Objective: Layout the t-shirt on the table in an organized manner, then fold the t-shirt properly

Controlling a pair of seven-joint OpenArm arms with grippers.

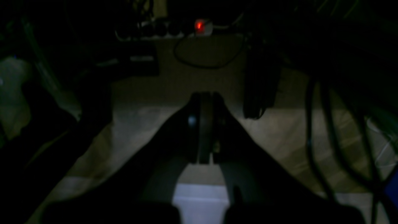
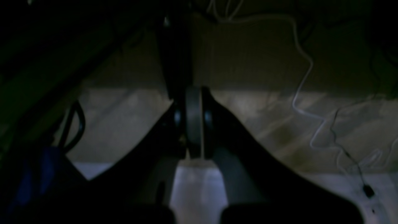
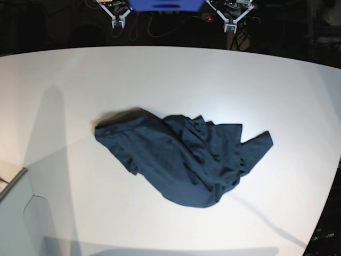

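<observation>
Both end effectors, left (image 1: 203, 130) and right (image 2: 194, 124), are clenched on nothing, over dim floor away from the tabletop (image 3: 64, 96). Beyond, the t-shirt (image 3: 184, 160) lies crumpled mid-tabletop, one sleeve jutting sideways. Soft, light cloth likely drags and bunches, so pinching a hem or shoulder seam seems best.

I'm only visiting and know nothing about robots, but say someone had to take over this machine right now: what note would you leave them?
Left gripper: jaws shut, holding nothing, pointed at the dim floor.
Right gripper: jaws shut, also holding nothing.
Both grippers show at the top edge of the base view.
The dark navy-blue cloth t-shirt lies crumpled in a heap near the middle of the large white smooth-topped table, one sleeve sticking out toward that view's right.
Done: nothing visible yet.
Left: spread the shirt flat, then fold it.
</observation>
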